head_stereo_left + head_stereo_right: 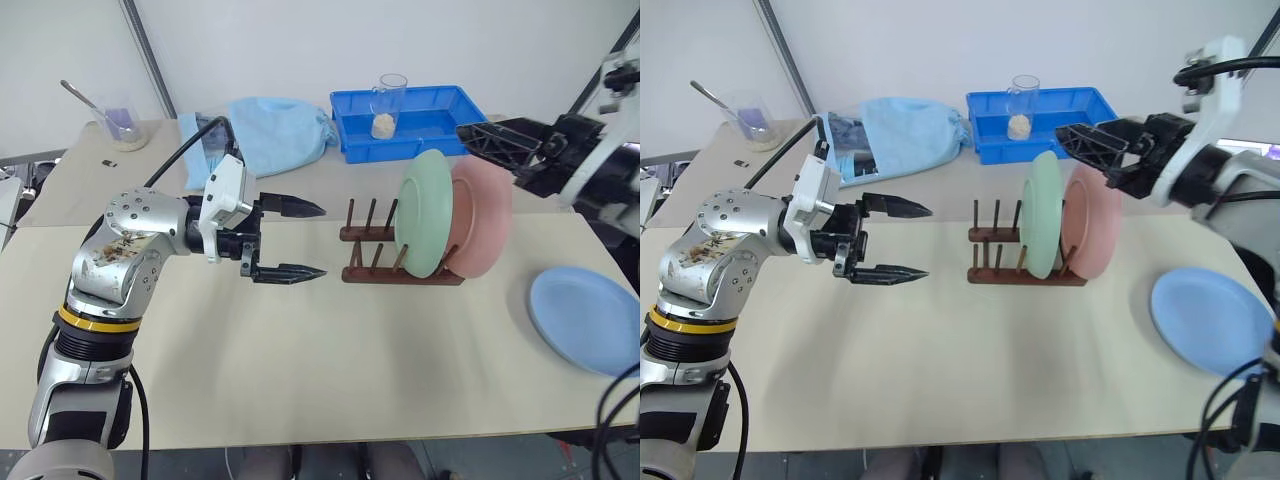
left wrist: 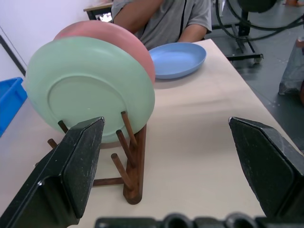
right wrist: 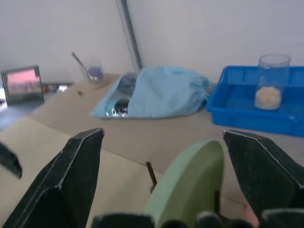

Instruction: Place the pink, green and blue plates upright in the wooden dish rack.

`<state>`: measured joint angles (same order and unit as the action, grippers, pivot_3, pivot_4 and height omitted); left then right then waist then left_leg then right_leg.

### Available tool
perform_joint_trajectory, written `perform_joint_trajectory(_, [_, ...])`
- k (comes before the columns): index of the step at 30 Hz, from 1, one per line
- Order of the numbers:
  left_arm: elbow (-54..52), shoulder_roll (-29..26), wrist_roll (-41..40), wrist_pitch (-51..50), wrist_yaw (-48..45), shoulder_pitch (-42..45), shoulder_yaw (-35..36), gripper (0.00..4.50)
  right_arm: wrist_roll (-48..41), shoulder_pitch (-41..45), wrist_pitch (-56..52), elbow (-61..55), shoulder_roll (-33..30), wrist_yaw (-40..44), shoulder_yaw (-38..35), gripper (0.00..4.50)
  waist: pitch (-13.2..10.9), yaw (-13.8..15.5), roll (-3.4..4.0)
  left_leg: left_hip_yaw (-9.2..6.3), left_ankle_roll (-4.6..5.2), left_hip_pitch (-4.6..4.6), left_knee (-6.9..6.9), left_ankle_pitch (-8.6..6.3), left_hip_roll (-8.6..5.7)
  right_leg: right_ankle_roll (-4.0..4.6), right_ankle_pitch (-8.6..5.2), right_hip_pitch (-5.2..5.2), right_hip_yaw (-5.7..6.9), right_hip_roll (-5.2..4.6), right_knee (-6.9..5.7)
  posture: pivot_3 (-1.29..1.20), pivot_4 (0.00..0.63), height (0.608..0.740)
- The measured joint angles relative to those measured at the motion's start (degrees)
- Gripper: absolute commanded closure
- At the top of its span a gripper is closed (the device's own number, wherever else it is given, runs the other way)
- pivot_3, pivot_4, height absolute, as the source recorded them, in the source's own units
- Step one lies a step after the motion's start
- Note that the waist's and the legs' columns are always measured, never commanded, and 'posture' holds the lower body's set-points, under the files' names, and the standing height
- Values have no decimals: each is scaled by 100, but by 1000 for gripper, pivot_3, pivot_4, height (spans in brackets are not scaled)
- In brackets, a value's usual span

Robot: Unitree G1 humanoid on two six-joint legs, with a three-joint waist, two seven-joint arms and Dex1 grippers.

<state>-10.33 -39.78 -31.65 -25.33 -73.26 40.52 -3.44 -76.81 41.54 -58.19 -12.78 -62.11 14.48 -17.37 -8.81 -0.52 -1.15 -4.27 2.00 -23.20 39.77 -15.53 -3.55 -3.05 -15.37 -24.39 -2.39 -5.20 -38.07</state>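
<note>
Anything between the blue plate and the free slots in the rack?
Yes, the two plates in the rack. The light blue round plastic plate lies flat to the right of the dark wooden dish rack. The mint green plate and the pale pink plate fill the right-hand slots; the free pegs are to their left.

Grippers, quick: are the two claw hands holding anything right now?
Left gripper: open, holding nothing.
Right gripper: open, holding nothing, above the pink plate.

The beige table (image 1: 300, 370) bears the wooden rack (image 1: 400, 262) and blue plate (image 1: 588, 318).
</note>
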Motion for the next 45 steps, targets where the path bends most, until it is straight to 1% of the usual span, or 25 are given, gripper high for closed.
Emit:
perform_joint_trajectory(2, [-2, 45, -12, 0, -63, 1, -17, 0, -108, -263, -219, -282, -447, 339, -425, 53, 0, 7, 0, 0, 5, 0, 0, -3, 2, 0, 0, 4, 1, 0, 3, 0, 150, 740])
perform_joint_trajectory(4, [-1, 97, -38, 5, -184, 6, -46, 0, -170, -792, -515, -599, -808, 568, -949, 53, 0, 21, 0, 0, 8, 1, 1, -5, 3, 0, 0, 7, 1, 0, 4, 0, 150, 740])
perform_joint_trajectory(6, [11, 150, -61, 3, -281, 22, -76, 0, -164, -1328, -792, -862, -985, 746, -1402, 53, 0, 34, 0, 3, 9, 3, 4, -5, 3, -3, 2, 10, -2, -3, 3, 0, 150, 740])
perform_joint_trajectory(8, [24, 213, -151, -86, -392, 98, -165, 0, 15, -2149, -1139, -1253, -1087, 1017, -2026, 53, 0, 55, -1, 6, 9, 4, 7, -5, 3, -5, 3, 12, -4, -3, 0, 0, 150, 740])
perform_joint_trajectory(10, [124, 254, -175, -112, -541, 243, -273, 0, 610, -3356, -1452, -1945, -1110, 1300, -2657, 53, 0, 102, -1, 6, 9, 7, 8, -5, 6, -5, 3, 18, -2, 3, -1, 0, 150, 740])
perform_joint_trajectory(12, [237, 300, -154, -69, -644, 299, -328, 0, 1240, -4309, -1509, -2446, -1025, 1521, -2852, 53, 1, 120, 1, 9, 9, 10, 10, -5, 2, -7, 4, 20, -5, 2, -3, 0, 150, 740])
perform_joint_trajectory(15, [293, 448, -49, 142, -677, 327, -419, 0, 2273, -5317, -1259, -2797, -873, 1600, -2758, 53, 1, 122, 0, 13, 9, 12, 18, -5, -2, -17, 10, 26, -7, 2, -2, 0, 150, 740])
perform_joint_trajectory(17, [301, 491, 4, 223, -710, 325, -449, 0, 2948, -5606, -985, -2793, -628, 1355, -2290, 53, 0, 104, -1, 18, 8, 19, 20, -5, -3, -20, 12, 30, -12, 2, -1, 0, 150, 740])
perform_joint_trajectory(19, [279, 495, 6, 285, -722, 320, -454, 0, 3428, -5626, -783, -2589, -362, 1075, -1764, 53, 0, 95, -1, 22, 6, 23, 18, -4, -3, -20, 12, 27, -18, 2, -2, 0, 150, 740])
perform_joint_trajectory(22, [190, 483, 5, 288, -696, 281, -452, 0, 4024, -5513, -545, -2149, -116, 810, -1243, 53, 1, 95, 0, 22, 4, 26, 13, -2, -2, -20, 12, 27, -19, 3, -2, 0, 150, 740])
perform_joint_trajectory(28, [43, 436, 6, 279, -557, 136, -443, 0, 4917, -5038, 18, -954, 330, 629, -443, 53, 1, 99, 1, 22, 4, 26, 12, -2, -5, -20, 12, 26, -20, 1, -1, 0, 150, 740])
perform_joint_trajectory(29, [4, 422, 6, 278, -525, 128, -438, 0, 5012, -4918, 83, -758, 395, 631, -344, 283, 1, 100, 0, 22, 4, 26, 12, -2, -5, -20, 12, 27, -20, 1, 0, 0, 150, 740])
perform_joint_trajectory(34, [-39, 413, 4, 270, -405, 119, -436, 0, 5311, -4453, 241, -241, 625, 676, -102, 1875, 1, 98, 2, 22, 4, 27, 11, -2, -4, -20, 12, 25, -21, 3, -2, 0, 150, 740])
perform_joint_trajectory(35, [-41, 412, 5, 269, -382, 117, -436, 0, 5331, -4389, 241, -171, 663, 686, -101, 2290, 1, 101, 2, 21, 4, 27, 11, -2, -4, -20, 12, 25, -21, 3, -2, 0, 150, 740])
perform_joint_trajectory(39, [-44, 408, 4, 269, -361, 108, -436, 0, 5398, -4314, 240, -37, 735, 770, -101, 3574, 1, 109, 2, 21, 4, 26, 11, -2, -6, -20, 12, 25, -20, 1, -2, 0, 150, 740])
perform_joint_trajectory(41, [-44, 407, 4, 269, -347, 105, -436, 0, 5424, -4302, 234, -30, 792, 793, -101, 4328, 1, 106, 2, 21, 4, 27, 11, -2, -6, -20, 12, 25, -21, 2, -2, 0, 150, 740])
perform_joint_trajectory(42, [-44, 406, 4, 270, -334, 101, -436, 0, 5464, -4281, 229, -42, 803, 784, -116, 4455, 1, 103, 2, 21, 4, 29, 11, -2, -5, -20, 12, 28, -21, 2, -2, 0, 150, 740])
perform_joint_trajectory(45, [-44, 406, 4, 270, -300, 95, -436, 0, 5541, -4234, 208, -55, 830, 786, -171, 4455, 1, 91, 1, 22, 4, 32, 12, -2, -5, -20, 12, 31, -22, 2, -2, 0, 150, 740])
